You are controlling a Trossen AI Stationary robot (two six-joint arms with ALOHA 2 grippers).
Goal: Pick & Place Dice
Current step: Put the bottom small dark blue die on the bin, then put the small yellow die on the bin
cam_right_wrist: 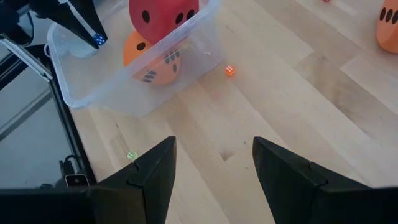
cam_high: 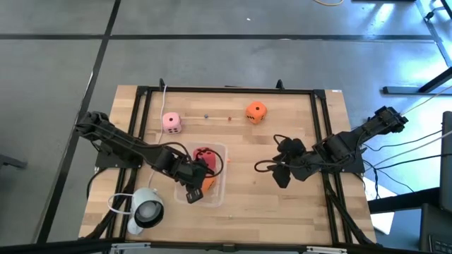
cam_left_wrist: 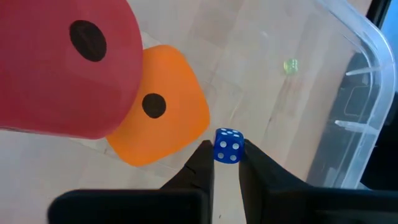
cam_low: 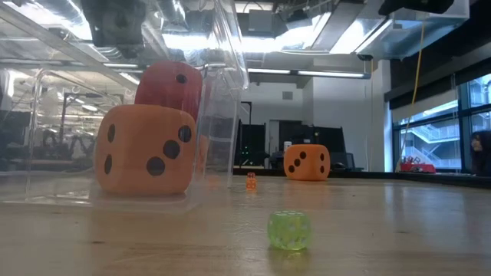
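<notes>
I see the left gripper over the clear bin, fingers pinched on a tiny blue die, four-pip face toward its camera. The red die leans on the orange die inside. My right gripper hangs spread, right of the bin.

A clear plastic bin stands on the wooden table at the picture's left. Inside it sits an orange die showing 2 faces of dark pips, with a red die resting on top of it, tilted. Farther back lies a second orange die, well apart from the bin. 2 tiny dice lie between — a translucent green one nearest the camera, a small orange one behind it.
</notes>
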